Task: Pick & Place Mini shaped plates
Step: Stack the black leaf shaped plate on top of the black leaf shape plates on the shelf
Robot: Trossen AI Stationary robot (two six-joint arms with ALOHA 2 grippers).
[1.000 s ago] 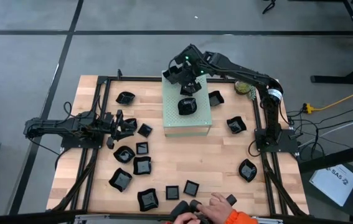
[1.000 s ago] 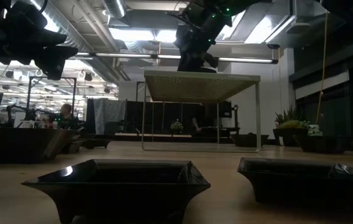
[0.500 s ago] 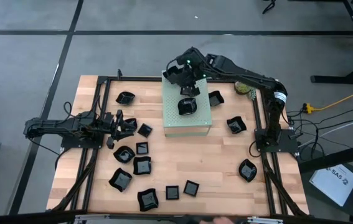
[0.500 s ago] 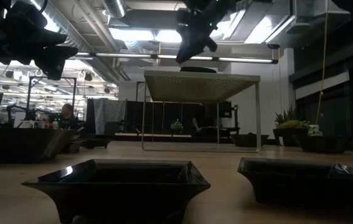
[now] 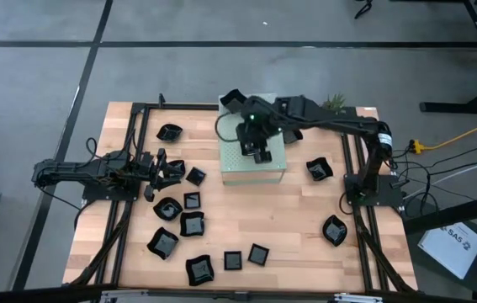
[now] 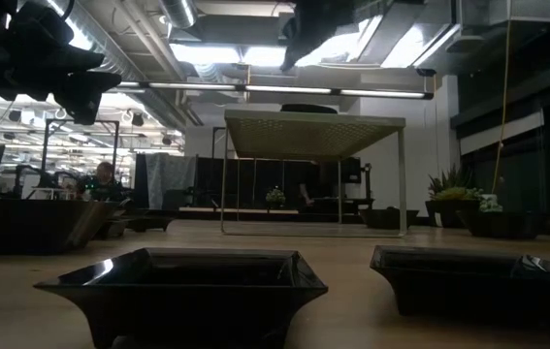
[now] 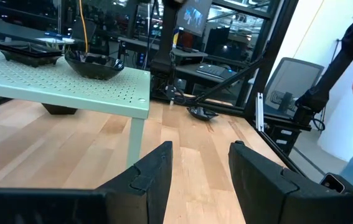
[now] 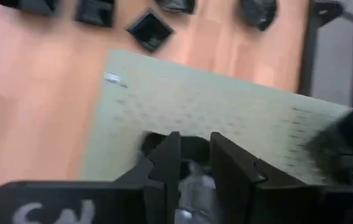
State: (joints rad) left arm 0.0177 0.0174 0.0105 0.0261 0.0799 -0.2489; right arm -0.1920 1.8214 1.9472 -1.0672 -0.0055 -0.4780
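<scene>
Figure: both arms at the desk (image 5: 305,227), read from its 6 o'clock edge towards 12 o'clock on the overhead view.

Near row: three mini shaped plates (image 5: 233,261) lie at 6 o'clock. Two square plates fill the foreground of the level view.

Loose field: more plates lie scattered from 7 to 9 o'clock, and three at 3 to 4 o'clock, all apart.

Left hand (image 7: 200,168): waits at 9 o'clock, low over the desk. Fingers stand part open, with nothing between them.

Green box (image 5: 234,172): a pale perforated stand just past centre, towards 12 o'clock.

Delivered plate (image 6: 308,108): rests on the box top, directly below the right hand.

Corner plate (image 5: 232,99): sits at the box's 11 o'clock corner.

Right hand (image 8: 192,152): hangs above the box. Fingers stand a narrow way apart and appear to hold nothing.

Plant (image 5: 334,103): a small green tuft at 1 o'clock, not part of the task.

Step in hand: probably between placements, with one plate set on the box and the hand clear of it.

Next move: calls for a reach to a loose plate, likely at 6 o'clock, with the fingers spanning its rim.

Writing: "SA5" shows on a floor sheet (image 5: 459,242) at 4 o'clock. Pale letters on the right wrist housing are cut off.
</scene>
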